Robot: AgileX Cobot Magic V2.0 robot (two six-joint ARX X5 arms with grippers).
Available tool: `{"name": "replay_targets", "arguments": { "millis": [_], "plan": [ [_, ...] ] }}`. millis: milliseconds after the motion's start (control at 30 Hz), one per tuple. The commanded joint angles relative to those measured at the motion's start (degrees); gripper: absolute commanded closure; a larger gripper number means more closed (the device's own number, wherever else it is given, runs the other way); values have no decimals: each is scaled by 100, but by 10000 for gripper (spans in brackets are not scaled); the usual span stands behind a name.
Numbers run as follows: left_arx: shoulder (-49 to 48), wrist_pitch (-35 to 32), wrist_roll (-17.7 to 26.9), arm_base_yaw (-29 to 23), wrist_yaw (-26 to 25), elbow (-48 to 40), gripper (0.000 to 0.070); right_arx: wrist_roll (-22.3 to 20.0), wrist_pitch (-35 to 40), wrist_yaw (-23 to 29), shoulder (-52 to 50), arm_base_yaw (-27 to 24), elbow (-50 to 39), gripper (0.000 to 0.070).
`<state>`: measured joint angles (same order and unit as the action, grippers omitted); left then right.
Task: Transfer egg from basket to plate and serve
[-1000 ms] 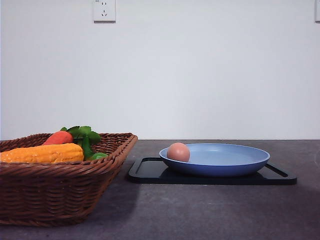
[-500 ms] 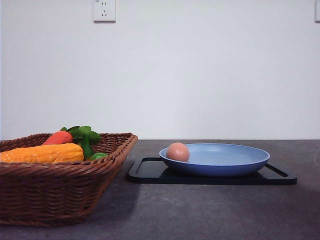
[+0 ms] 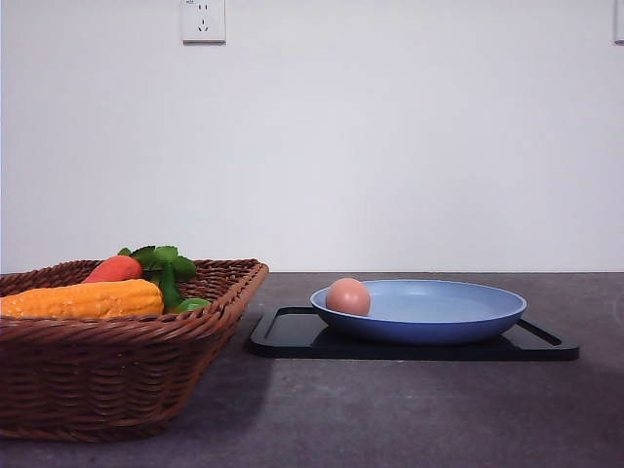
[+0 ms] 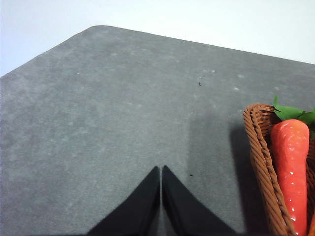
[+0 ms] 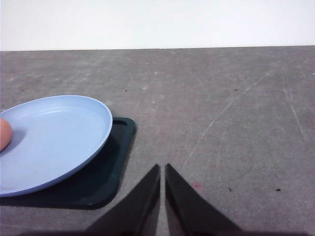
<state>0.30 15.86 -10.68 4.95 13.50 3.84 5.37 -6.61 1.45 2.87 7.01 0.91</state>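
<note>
Grey desk (image 3: 409, 409), white wall: the small tan egg (image 3: 348, 296) lies near the rim of the matte light-blue round plate (image 3: 458, 317), on its basket-facing side, well clear of the brown wicker basket (image 3: 117, 375). Both sets of black fingers (image 4: 161, 196) (image 5: 162, 194) rest pressed together, empty. Lifting that plate off the black rectangular tray (image 3: 292, 336) with any tilt could, I'd say, roll the egg over the edge.

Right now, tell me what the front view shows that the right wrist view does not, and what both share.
Front view alone: the basket, holding the corn cob and the carrot, plus a wall socket.

Right wrist view alone: the right gripper, its jaws together and empty, over bare table beside the tray.

Both: the egg lying in the blue plate, near its rim, and the plate sitting on the black tray.
</note>
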Motion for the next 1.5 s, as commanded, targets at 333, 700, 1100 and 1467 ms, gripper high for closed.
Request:
{"name": "replay_targets", "arguments": {
  "millis": [333, 700, 1100, 1467],
  "plan": [
    [-13, 81, -35, -6, -17, -144, 700, 61, 74, 9, -6, -2, -35, 700],
    [-13, 81, -37, -6, -17, -144, 700, 61, 74, 7, -4, -2, -35, 700],
    [-13, 81, -37, -6, -17, -144, 700, 61, 74, 7, -4, -2, -35, 700],
    [-13, 81, -37, -6, -17, -144, 700, 61, 72, 7, -4, -2, -35, 700]
  ]
}}
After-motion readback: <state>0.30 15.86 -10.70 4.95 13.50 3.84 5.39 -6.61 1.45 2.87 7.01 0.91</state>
